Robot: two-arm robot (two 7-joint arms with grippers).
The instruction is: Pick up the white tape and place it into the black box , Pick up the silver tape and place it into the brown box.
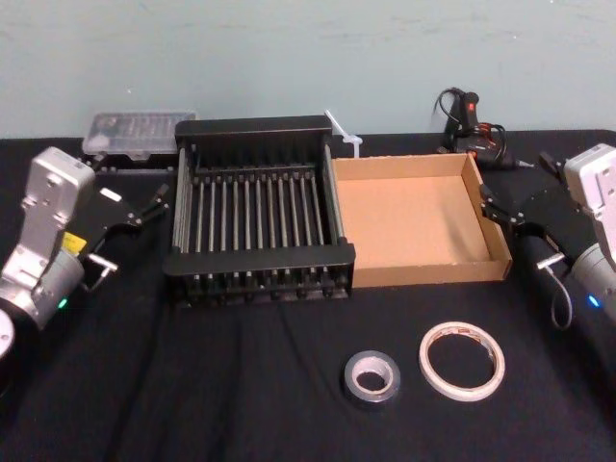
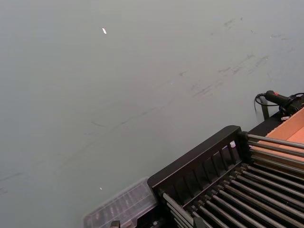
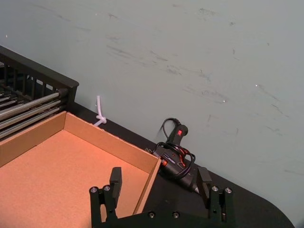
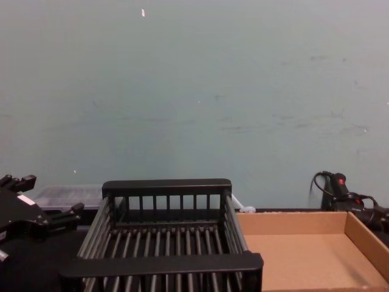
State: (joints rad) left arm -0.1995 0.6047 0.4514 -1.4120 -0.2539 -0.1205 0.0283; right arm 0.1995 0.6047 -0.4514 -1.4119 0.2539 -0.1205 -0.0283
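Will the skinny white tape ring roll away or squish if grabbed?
The white tape lies flat on the table, so it probably won't roll unless tipped on edge. Its band looks thin around a wide hole, so it is likely light and may flex when squeezed.

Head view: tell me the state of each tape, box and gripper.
white tape, lying flat, outside both boxes.
silver tape, lying flat beside it, not touching.
black box, empty.
brown box, empty.
left gripper, open, holding nothing, beside black box.
right gripper, open, holding nothing, beside brown box.

White tape (image 1: 462,360) just beside silver tape (image 1: 372,376)
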